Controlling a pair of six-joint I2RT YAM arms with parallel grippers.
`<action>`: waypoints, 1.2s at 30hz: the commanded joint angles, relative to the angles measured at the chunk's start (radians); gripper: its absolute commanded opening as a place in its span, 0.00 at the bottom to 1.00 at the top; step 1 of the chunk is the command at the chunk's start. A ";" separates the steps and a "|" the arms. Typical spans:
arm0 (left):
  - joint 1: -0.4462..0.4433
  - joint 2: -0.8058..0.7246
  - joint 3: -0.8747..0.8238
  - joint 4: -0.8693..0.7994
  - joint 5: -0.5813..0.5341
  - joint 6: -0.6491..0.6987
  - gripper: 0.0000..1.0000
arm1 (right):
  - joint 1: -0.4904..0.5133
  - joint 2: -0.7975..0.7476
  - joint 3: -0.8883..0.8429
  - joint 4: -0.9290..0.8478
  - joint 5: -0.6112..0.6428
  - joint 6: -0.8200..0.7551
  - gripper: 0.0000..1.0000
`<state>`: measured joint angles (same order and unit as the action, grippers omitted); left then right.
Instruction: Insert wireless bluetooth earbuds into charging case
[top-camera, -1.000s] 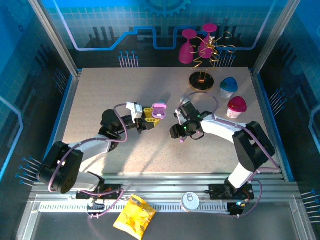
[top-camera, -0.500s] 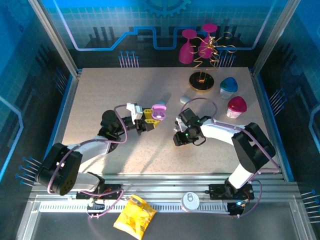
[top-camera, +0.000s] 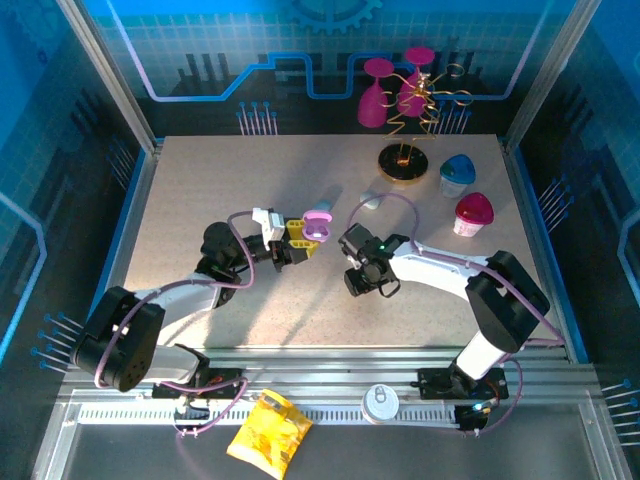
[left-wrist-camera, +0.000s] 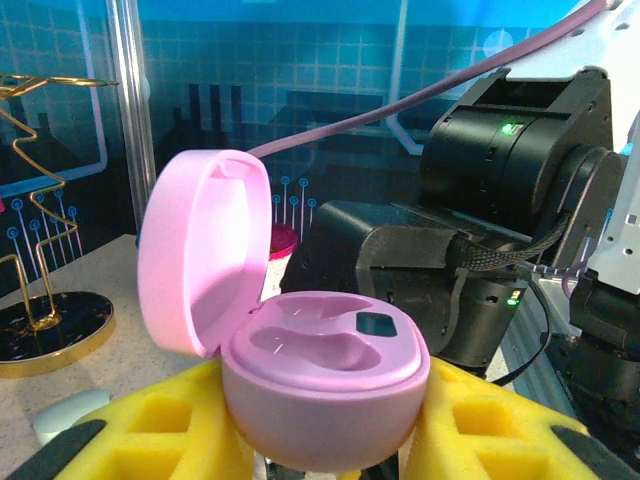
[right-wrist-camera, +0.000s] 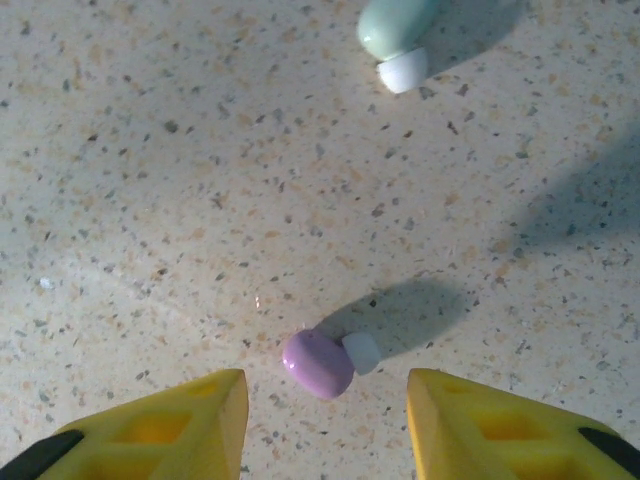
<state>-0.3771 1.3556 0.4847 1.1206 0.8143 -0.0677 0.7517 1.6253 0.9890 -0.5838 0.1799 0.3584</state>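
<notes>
A pink charging case (left-wrist-camera: 325, 385) with its lid (left-wrist-camera: 200, 250) swung open sits between the yellow pads of my left gripper (left-wrist-camera: 325, 445), which is shut on its base. Both earbud wells look vacant. From above, the case (top-camera: 318, 224) hangs mid-table in the left gripper (top-camera: 308, 237). A purple earbud (right-wrist-camera: 320, 363) with a white tip lies on the speckled table, just ahead of the gap of my right gripper (right-wrist-camera: 325, 420). That gripper is open and its fingers (right-wrist-camera: 190, 420) touch nothing. A pale green-blue earbud (right-wrist-camera: 398, 30) lies further off, the same bud (top-camera: 372, 201) seen from above.
At the back right stand a gold wire rack on a black disc (top-camera: 404, 163), two pink goblets (top-camera: 378, 95), a white cup with a blue domed top (top-camera: 458, 175) and one with a magenta top (top-camera: 473, 213). A yellow bag (top-camera: 268, 433) and a can (top-camera: 380, 402) rest on the near rail.
My right arm has shifted toward the front of the table, its jaws narrowing somewhat, uncovering the pale earbud behind it. The left arm and the case have stayed put.
</notes>
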 joint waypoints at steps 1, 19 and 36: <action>-0.008 -0.027 -0.009 0.002 -0.011 0.034 0.32 | 0.015 0.018 0.050 -0.077 0.022 -0.073 0.44; -0.007 -0.036 0.000 -0.035 -0.016 0.041 0.32 | 0.066 0.194 0.192 -0.205 0.084 -0.218 0.31; -0.008 -0.052 -0.012 -0.050 -0.023 0.055 0.32 | 0.051 0.230 0.205 -0.212 0.123 -0.218 0.17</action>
<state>-0.3771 1.3285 0.4847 1.0657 0.7994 -0.0422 0.8059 1.8412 1.1782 -0.7631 0.2810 0.1398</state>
